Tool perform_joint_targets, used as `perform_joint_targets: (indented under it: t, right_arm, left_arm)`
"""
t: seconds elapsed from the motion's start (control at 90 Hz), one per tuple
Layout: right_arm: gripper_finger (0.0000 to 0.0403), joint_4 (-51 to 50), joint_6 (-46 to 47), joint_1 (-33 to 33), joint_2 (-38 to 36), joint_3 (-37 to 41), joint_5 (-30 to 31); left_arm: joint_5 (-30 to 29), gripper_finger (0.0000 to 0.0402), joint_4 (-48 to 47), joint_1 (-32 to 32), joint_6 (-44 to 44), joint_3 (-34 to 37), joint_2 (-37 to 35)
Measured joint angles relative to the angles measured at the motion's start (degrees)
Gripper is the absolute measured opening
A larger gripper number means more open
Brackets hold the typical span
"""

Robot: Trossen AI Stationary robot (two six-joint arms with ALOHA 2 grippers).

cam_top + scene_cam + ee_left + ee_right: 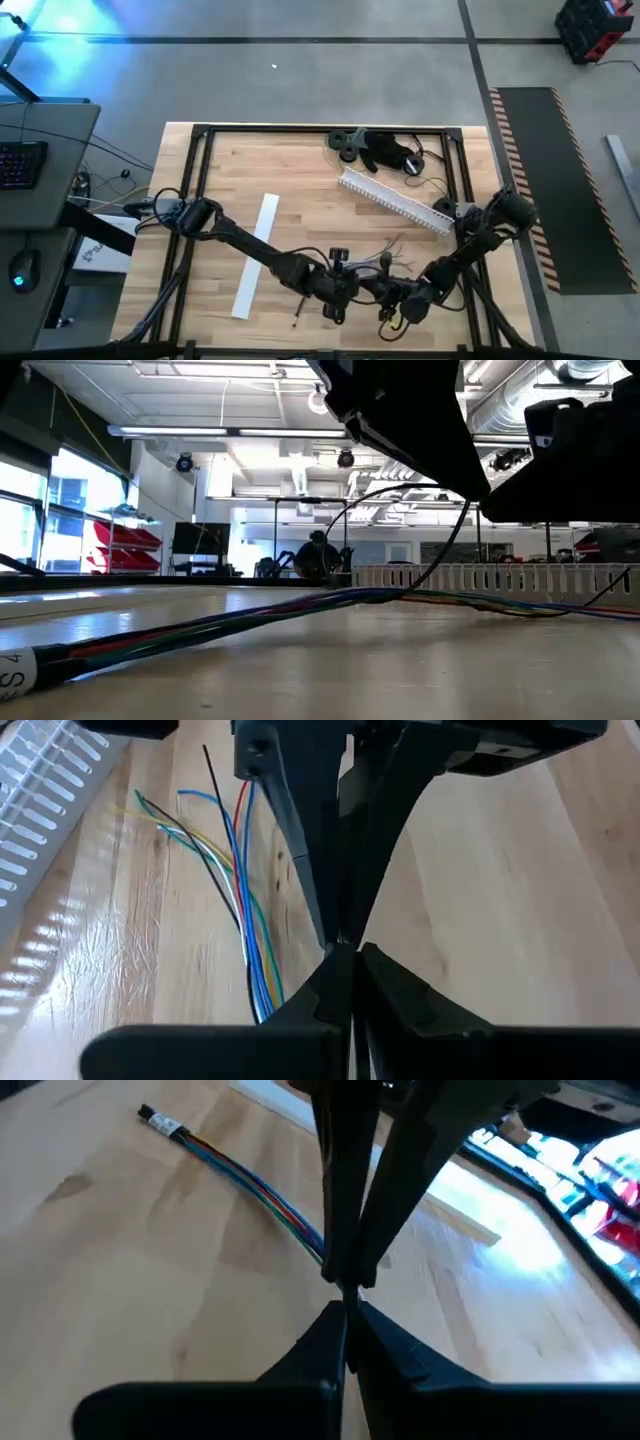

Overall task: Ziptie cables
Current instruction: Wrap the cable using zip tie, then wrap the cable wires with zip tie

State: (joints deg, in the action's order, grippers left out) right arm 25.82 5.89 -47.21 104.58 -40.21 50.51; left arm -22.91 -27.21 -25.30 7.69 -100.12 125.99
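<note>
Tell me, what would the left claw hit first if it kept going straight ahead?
Most likely the right claw: in the left wrist view its tips sit nose to nose with the left claw, barely any gap showing. The cables lie off to one side of that line.

White toothed rail (pixel 395 201), flat white strip (pixel 256 256), black items, perhaps tools (pixel 378 150)

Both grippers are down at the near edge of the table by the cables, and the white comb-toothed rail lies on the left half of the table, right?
Not quite: the high view shows the comb-toothed rail on the right half. The left gripper, right gripper and cables are as stated.
</note>
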Motion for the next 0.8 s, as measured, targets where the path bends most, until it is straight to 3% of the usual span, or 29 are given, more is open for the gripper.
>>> perform_joint_targets:
  t: [0.289, 0.411, 0.6, 0.711, 0.8]
  right_arm:
    - [0.0001, -8.12, 13.81, -4.29, -0.18, 0.09, -2.76]
    - [0.0000, -8.69, 15.63, -5.06, -0.20, 0.09, -3.09]
    - [0.0021, -2.39, -1.02, -5.00, -0.22, 0.09, -3.94]
    - [0.0071, 2.39, -11.71, -4.56, -0.31, 0.04, -2.15]
    - [0.0118, 1.97, -14.80, -3.52, -0.31, 0.04, 2.81]
  left_arm:
    - [-1.02, 0.0000, -3.34, 0.00, 0.99, 0.02, 0.04]
    - [-1.04, 0.0000, -3.08, 0.00, 1.16, 0.02, 0.04]
    - [2.17, 0.0000, -2.37, 0.90, 2.50, 0.02, 0.04]
    - [3.66, 0.0000, -2.02, 1.59, 3.16, 0.02, 0.04]
    - [3.80, 0.0000, -1.81, 1.79, 3.25, 0.02, 0.04]
